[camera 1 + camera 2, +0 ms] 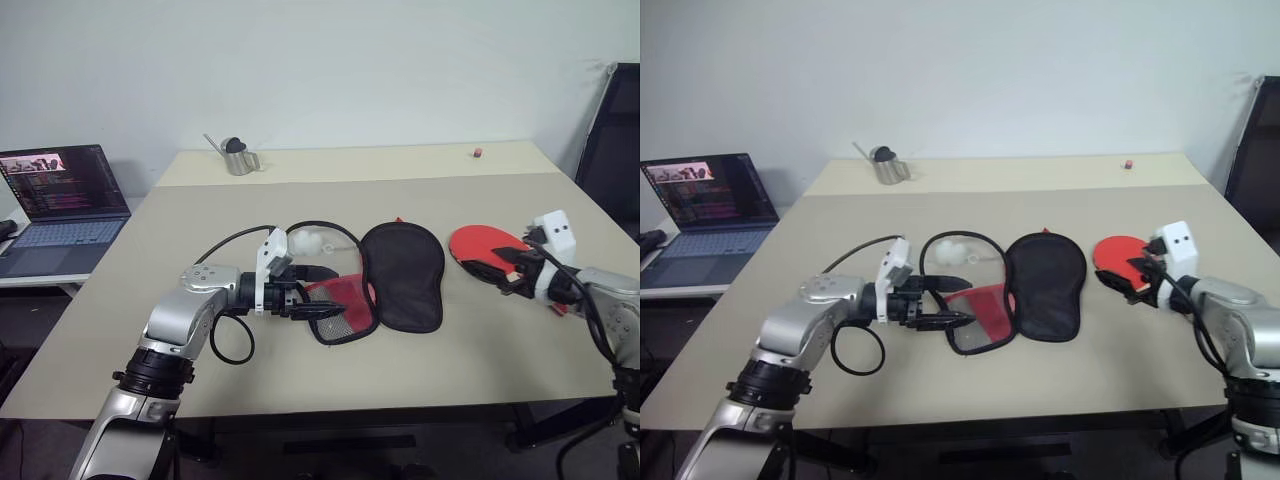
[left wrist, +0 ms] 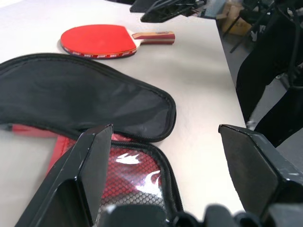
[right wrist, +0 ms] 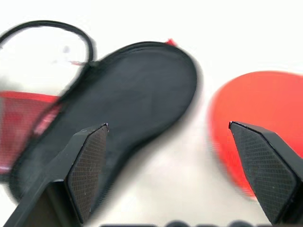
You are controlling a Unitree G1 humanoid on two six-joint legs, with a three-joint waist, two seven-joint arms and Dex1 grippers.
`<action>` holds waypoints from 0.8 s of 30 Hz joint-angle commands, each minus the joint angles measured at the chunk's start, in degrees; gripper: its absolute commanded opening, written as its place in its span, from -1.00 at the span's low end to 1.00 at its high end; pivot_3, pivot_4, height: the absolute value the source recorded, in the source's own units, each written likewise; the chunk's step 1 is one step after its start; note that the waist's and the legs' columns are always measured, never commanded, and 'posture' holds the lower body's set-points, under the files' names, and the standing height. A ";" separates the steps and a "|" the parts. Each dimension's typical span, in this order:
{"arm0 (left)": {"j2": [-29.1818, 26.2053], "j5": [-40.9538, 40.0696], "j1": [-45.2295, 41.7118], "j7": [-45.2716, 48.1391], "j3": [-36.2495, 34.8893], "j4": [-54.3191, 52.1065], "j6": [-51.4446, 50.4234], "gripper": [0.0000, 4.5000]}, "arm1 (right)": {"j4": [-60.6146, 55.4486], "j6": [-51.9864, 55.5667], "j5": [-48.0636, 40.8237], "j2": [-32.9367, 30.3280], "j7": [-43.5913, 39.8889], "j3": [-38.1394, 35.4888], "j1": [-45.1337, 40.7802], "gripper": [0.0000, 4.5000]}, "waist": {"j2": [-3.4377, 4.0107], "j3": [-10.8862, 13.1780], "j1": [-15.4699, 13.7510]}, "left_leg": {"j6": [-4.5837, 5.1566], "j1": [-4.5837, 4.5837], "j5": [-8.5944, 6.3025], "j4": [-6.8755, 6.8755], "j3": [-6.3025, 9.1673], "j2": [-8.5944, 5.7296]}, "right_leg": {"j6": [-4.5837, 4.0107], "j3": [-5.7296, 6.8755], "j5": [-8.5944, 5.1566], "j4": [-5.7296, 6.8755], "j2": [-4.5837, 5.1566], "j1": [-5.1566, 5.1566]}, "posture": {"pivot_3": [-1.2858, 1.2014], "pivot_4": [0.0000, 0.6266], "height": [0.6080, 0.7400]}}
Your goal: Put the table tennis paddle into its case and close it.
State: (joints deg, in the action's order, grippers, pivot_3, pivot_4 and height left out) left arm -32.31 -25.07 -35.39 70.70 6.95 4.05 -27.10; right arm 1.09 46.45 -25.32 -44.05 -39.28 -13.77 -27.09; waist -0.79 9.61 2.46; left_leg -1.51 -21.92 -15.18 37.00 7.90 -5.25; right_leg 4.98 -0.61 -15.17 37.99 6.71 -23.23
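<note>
both of my grippers are over the table [image 1: 330, 380]. my left gripper [image 1: 318, 300] sits left of centre in the head view, fingers spread apart around the case's red mesh flap and closed on nothing. my right gripper [image 1: 512, 272] is at the right edge of the frame, fingers wide apart and empty, hovering over the near side of the table tennis paddle [image 1: 482, 243].

the case [image 1: 402, 273] lies open in the middle of the frame, its black half flat on the table and its red mesh half [image 1: 342, 308] folded out toward lower left. the paddle lies red face up just right of the case, not touching it. a small metal pitcher [image 1: 238, 157] stands at the far edge, upper left, and a laptop [image 1: 60, 207] sits open at the far left.
</note>
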 commanded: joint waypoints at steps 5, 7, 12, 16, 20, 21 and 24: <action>2.95 -0.04 -5.48 1.09 1.57 -0.31 0.84 0.73 | 28.17 -13.90 11.24 -5.99 -1.77 4.36 -7.99 0.99 | -0.05 0.03 -0.15 | -0.03 0.00 0.04 0.01 -0.15 -0.02 | 0.03 -0.07 0.02 -0.01 0.02 0.00 | 0.03 -0.52 1.00; 3.16 0.07 -5.91 1.34 1.81 -0.01 0.97 0.73 | 33.92 -15.82 12.81 -6.53 -3.88 5.81 -10.15 0.99 | -0.05 0.03 0.02 | -0.09 0.02 0.07 -0.03 -0.22 0.00 | 0.02 -0.10 0.02 -0.04 0.00 0.00 | 0.03 -0.52 1.00; 3.33 0.31 -6.18 1.68 1.74 0.28 1.06 0.73 | 44.84 -18.94 16.35 -6.53 -7.07 8.39 -14.94 0.99 | -0.06 0.04 0.46 | -0.10 0.00 0.08 -0.03 -0.29 0.04 | 0.03 -0.16 0.02 -0.09 -0.01 -0.01 | 0.03 -0.52 1.00; 3.05 0.40 -6.10 1.86 1.47 0.32 1.14 0.73 | 48.31 -20.22 17.69 -5.70 -10.31 9.89 -16.48 0.99 | -0.06 0.04 0.45 | -0.10 0.00 0.08 -0.01 -0.29 0.04 | 0.04 -0.15 0.03 -0.09 0.00 -0.01 | 0.03 -0.52 1.00; 2.76 0.56 -5.82 1.73 1.28 0.30 1.25 0.73 | 50.57 -22.37 19.08 -4.01 -9.90 10.66 -17.53 0.99 | -0.06 0.04 0.48 | -0.11 0.00 0.08 -0.01 -0.27 0.04 | 0.04 -0.18 0.03 -0.09 0.00 -0.01 | 0.03 -0.52 1.00; 2.71 0.59 -5.74 1.66 1.23 0.28 1.27 0.73 | 50.51 -22.84 19.36 -3.51 -9.80 10.85 -17.49 0.99 | -0.06 0.04 0.49 | -0.11 0.01 0.08 0.00 -0.26 0.04 | 0.05 -0.19 0.03 -0.09 0.00 -0.01 | 0.03 -0.52 1.00; 2.59 0.68 -5.40 1.45 1.04 0.35 1.36 0.73 | 49.85 -22.78 19.70 -1.76 -9.22 10.78 -16.99 0.99 | -0.08 0.02 0.65 | -0.11 0.03 0.08 0.01 -0.23 0.05 | 0.05 -0.20 0.04 -0.07 -0.01 0.00 | 0.03 -0.52 1.00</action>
State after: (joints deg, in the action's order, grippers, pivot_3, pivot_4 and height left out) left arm -29.15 -24.37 -40.32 72.00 8.90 5.11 -26.81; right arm 51.83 24.19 -5.72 -47.12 -48.41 -3.20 -43.65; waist -0.88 9.63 3.10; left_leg -1.63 -21.88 -15.09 37.02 7.68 -5.20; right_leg 5.03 -0.83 -15.13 37.93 6.70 -23.23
